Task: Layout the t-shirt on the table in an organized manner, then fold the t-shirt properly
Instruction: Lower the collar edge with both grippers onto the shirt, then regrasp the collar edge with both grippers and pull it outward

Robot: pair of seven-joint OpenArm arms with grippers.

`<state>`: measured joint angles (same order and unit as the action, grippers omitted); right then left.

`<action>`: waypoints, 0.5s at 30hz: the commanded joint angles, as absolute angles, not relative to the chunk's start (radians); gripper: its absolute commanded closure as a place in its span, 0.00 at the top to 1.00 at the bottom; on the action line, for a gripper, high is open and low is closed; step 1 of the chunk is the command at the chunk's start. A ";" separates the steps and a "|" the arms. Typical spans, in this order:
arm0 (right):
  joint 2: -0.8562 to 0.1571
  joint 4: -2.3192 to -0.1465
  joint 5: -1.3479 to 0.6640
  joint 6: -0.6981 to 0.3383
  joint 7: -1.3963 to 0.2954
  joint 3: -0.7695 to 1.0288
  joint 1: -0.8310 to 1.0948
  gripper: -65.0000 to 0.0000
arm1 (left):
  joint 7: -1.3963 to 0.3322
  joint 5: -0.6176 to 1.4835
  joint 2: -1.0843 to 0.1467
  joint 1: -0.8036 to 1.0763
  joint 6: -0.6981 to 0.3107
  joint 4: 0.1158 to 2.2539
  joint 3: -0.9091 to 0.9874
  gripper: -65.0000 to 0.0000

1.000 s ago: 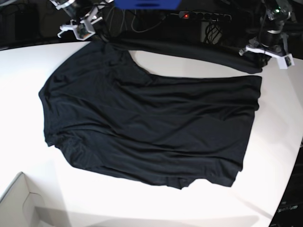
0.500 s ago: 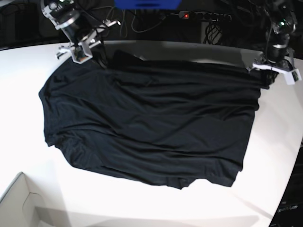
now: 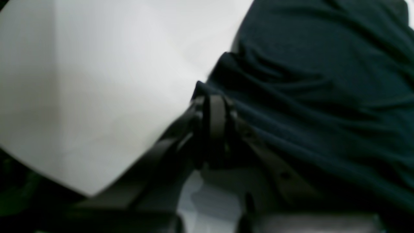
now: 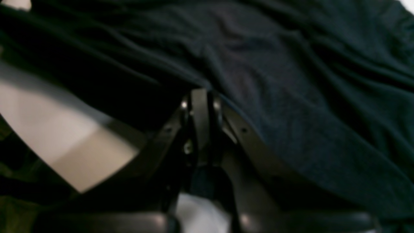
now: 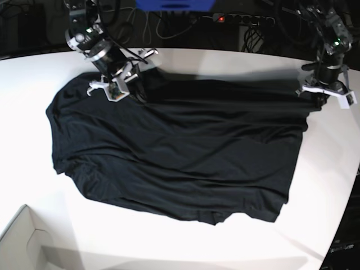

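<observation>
The black t-shirt (image 5: 180, 157) lies spread over the white table (image 5: 169, 242), wrinkled, with its far edge folded over toward the near side. My right gripper (image 5: 125, 89) is at the shirt's far left part, shut on a pinch of fabric; the right wrist view shows it (image 4: 200, 97) closed on the cloth (image 4: 291, 81). My left gripper (image 5: 319, 94) is at the shirt's far right corner. In the left wrist view it (image 3: 215, 106) is shut on the shirt's edge (image 3: 323, 81), beside bare table (image 3: 97, 81).
A pale box corner (image 5: 22, 242) sits at the near left. Cables and a power strip (image 5: 242, 19) lie behind the table's far edge. The table's curved edge runs down the right side (image 5: 343, 214).
Both grippers have moved nearer with the shirt's far edge, laying it over the body. The right gripper has also shifted rightward. A strip of bare table still shows at the far side.
</observation>
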<state>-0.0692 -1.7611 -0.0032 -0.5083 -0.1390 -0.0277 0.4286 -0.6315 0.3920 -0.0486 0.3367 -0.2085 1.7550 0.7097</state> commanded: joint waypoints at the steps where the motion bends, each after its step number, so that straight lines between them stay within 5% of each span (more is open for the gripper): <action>1: -0.073 -1.765 -0.016 -0.510 -0.105 -0.025 0.417 0.00 | -0.607 0.381 -0.058 0.309 -0.216 1.768 0.711 0.00; 15: -0.073 -1.701 -0.016 -0.510 -0.171 -0.025 0.323 0.00 | -0.605 0.317 -0.058 0.186 -0.217 1.627 0.708 0.01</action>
<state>-0.0696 -1.6859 -0.0029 -0.5083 -0.2016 -0.0265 0.3382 -0.6231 0.3111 -0.0479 0.1978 -0.2138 1.6161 0.7071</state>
